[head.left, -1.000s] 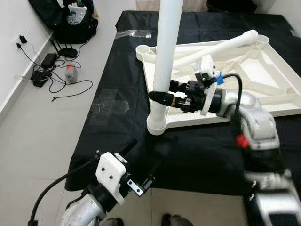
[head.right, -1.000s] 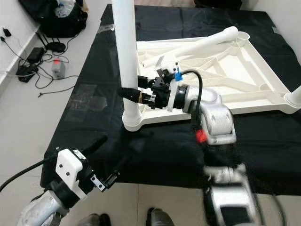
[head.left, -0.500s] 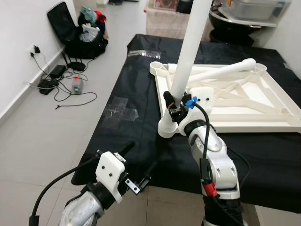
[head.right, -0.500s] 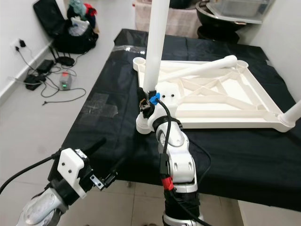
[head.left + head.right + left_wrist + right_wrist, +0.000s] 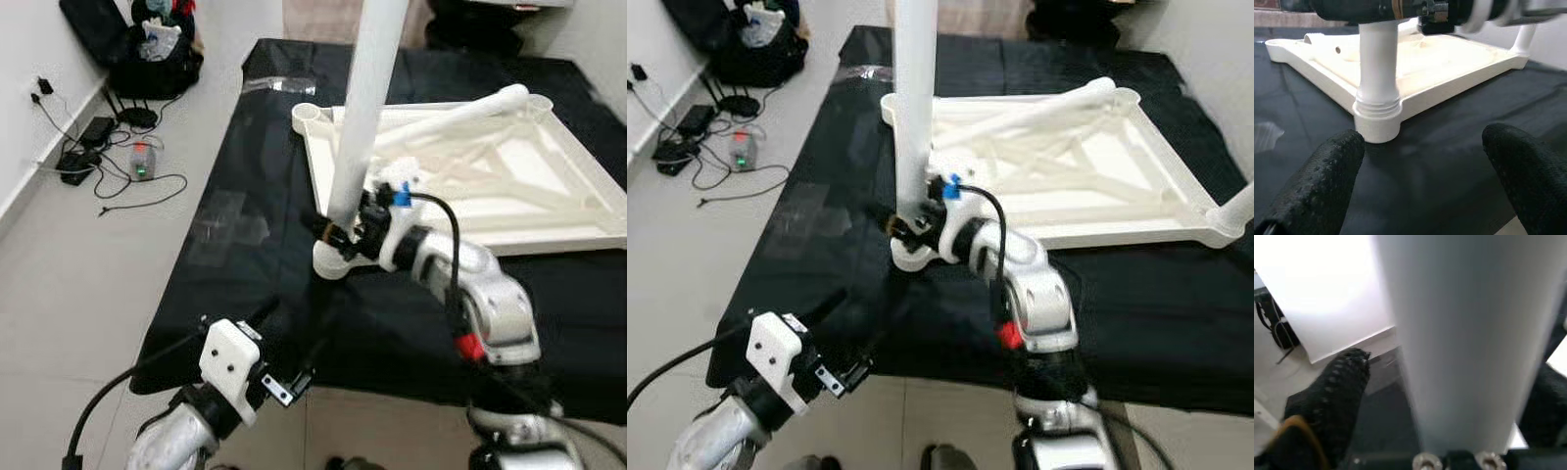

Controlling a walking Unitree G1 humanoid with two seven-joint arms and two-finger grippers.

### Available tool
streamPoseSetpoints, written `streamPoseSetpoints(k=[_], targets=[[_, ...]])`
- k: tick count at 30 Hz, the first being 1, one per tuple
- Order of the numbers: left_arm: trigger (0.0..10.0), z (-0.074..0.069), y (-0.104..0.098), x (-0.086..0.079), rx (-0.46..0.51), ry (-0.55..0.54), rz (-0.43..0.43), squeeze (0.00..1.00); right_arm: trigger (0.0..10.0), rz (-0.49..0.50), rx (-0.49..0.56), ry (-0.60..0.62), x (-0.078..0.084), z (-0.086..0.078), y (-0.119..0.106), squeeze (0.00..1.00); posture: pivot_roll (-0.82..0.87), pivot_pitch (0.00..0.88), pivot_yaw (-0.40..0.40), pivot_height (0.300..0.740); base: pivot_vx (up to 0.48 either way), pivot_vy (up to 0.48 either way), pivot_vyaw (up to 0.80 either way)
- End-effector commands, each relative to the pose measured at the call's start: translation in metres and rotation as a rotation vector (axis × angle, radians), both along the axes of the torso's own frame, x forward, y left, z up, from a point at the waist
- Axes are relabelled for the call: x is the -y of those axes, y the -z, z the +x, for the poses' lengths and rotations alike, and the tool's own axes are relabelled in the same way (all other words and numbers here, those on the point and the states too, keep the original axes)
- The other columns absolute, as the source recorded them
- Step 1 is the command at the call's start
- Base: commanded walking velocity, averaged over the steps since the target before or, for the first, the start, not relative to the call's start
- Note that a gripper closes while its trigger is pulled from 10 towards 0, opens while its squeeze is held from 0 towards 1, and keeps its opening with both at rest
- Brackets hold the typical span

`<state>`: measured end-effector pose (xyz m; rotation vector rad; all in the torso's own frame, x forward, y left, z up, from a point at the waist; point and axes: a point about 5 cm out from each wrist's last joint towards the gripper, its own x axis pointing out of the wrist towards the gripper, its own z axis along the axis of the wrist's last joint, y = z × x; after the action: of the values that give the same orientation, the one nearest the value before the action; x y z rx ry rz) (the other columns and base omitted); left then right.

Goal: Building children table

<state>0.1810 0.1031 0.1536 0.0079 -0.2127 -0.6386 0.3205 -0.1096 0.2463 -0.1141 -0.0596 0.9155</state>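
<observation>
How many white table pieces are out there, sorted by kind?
Upside-down white plastic tabletop: 1
Standing white tube legs: 2, the near leg in the right pincer, the far leg
Loose white tube leg lying across the tabletop: 1
Total: 4

Even indoor daylight, soft shadows. White table leg (image 5: 364,108) slightly overexposed. Right arm (image 5: 490,313) motion-blurred. Right wrist view: leg out of focus, bright glare behind. Left wrist view: fingers (image 5: 1327,181) soft.

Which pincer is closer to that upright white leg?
Right. The right pincer clasps the upright leg near its base; the left pincer hangs open off the table's near edge.
</observation>
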Motion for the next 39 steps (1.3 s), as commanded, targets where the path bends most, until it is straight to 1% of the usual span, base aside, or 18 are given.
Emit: streamPoseSetpoints(k=[1, 3, 5, 6, 10, 11, 12, 19, 20, 21, 22, 23, 25, 26, 27, 28, 36, 39], targets=[[10.0, -0.004, 0.001, 0.001, -0.016, 0.013, 0.001, 0.0, 10.0, 0.002, -0.002, -0.079, -0.003, -0.001, 0.002, 1.0, 0.03, 0.215, -0.054, 0.74, 0.0, 0.0, 0.0], [10.0, -0.01, -0.002, 0.002, -0.023, 0.015, 0.003, 0.0, 10.0, -0.011, 0.053, -0.097, 0.007, 0.02, -0.014, 1.0, 0.06, 0.238, -0.047, 0.74, 0.0, 0.0, 0.0], [10.0, -0.012, -0.003, 0.002, -0.025, 0.016, 0.004, 0.0, 10.0, -0.015, 0.069, -0.105, 0.01, 0.026, -0.02, 1.0, 0.06, 0.238, -0.047, 0.74, 0.0, 0.0, 0.0], [10.0, -0.013, -0.004, 0.002, -0.029, 0.016, 0.006, 0.0, 10.0, -0.033, 0.082, -0.158, 0.01, 0.029, -0.026, 0.05, 0.09, 0.249, -0.04, 0.74, 0.0, 0.0, 0.0], [10.0, -0.016, -0.005, 0.0, -0.034, 0.017, 0.012, 0.0, 10.0, -0.075, 0.115, -0.261, 0.007, 0.031, -0.038, 0.0, 0.1, 0.257, -0.029, 0.74, 0.0, 0.0, 0.0], [10.0, -0.016, -0.005, 0.0, -0.035, 0.018, 0.014, 0.0, 3.6, -0.06, 0.129, -0.271, 0.006, 0.033, -0.044, 0.0, 0.09, 0.256, -0.024, 0.74, 0.0, 0.0, 0.0], [10.0, -0.016, -0.005, 0.001, -0.035, 0.019, 0.016, 0.0, 0.0, -0.045, 0.129, -0.274, 0.006, 0.033, -0.048, 0.0, 0.09, 0.256, -0.024, 0.74, 0.0, 0.0, 0.0], [10.0, -0.015, -0.005, 0.002, -0.039, 0.015, 0.022, 0.0, 0.0, -0.024, 0.083, -0.299, 0.01, 0.026, -0.034, 0.0, 0.1, 0.244, -0.033, 0.74, 0.0, 0.0, 0.0], [10.0, -0.014, -0.005, 0.002, -0.04, 0.011, 0.023, 0.0, 0.0, -0.026, 0.034, -0.284, 0.011, 0.016, -0.016, 0.0, 0.1, 0.243, -0.046, 0.74, 0.0, 0.0, 0.0], [10.0, -0.014, -0.005, 0.002, -0.04, 0.011, 0.023, 0.0, 0.0, -0.026, 0.034, -0.284, 0.011, 0.016, -0.016, 0.0, 0.1, 0.243, -0.046, 0.74, 0.0, 0.0, 0.0], [10.0, -0.013, -0.004, 0.001, -0.038, 0.007, 0.023, 0.0, 0.0, 0.015, -0.051, -0.19, 0.004, -0.004, 0.01, 0.0, 0.08, 0.238, -0.055, 0.74, 0.0, 0.0, 0.0], [10.0, -0.013, -0.004, 0.001, -0.038, 0.007, 0.023, 0.0, 0.0, 0.015, -0.051, -0.19, 0.004, -0.004, 0.01, 0.0, 0.08, 0.238, -0.055, 0.74, 0.0, 0.0, 0.0], [10.0, -0.01, -0.004, -0.001, -0.036, 0.002, 0.023, 0.0, 0.0, 0.068, -0.105, 0.211, -0.004, -0.005, 0.034, 0.0, 0.06, 0.229, -0.063, 0.74, 0.0, 0.0, 0.0], [10.0, -0.01, -0.004, -0.002, -0.035, 0.001, 0.024, 0.0, 0.0, 0.077, -0.116, 0.317, -0.005, -0.004, 0.039, 0.0, 0.06, 0.229, -0.063, 0.74, 0.0, 0.0, 0.0], [10.0, -0.008, -0.003, -0.003, -0.034, -0.001, 0.021, 0.0, 0.0, 0.087, -0.182, 0.5, -0.007, -0.014, 0.06, 0.0, 0.03, 0.207, -0.059, 0.74, 0.0, 0.0, 0.0], [10.0, -0.006, -0.003, -0.002, -0.033, -0.001, 0.017, 0.0, 0.0, 0.066, -0.222, 0.583, -0.01, -0.024, 0.074, 0.0, 0.03, 0.196, -0.052, 0.74, 0.0, 0.0, 0.0], [10.0, 0.0, 0.001, -0.002, -0.032, 0.0, 0.013, 0.0, 0.0, 0.044, -0.235, 0.621, -0.024, -0.034, 0.072, 0.0, 0.01, 0.165, -0.055, 0.74, 0.0, 0.0, 0.0], [10.0, 0.004, 0.001, 0.0, -0.027, 0.0, 0.004, 0.0, 0.0, -0.004, -0.177, 0.569, -0.017, -0.014, 0.056, 0.0, -0.02, 0.159, -0.067, 0.74, 0.0, 0.0, 0.0]])
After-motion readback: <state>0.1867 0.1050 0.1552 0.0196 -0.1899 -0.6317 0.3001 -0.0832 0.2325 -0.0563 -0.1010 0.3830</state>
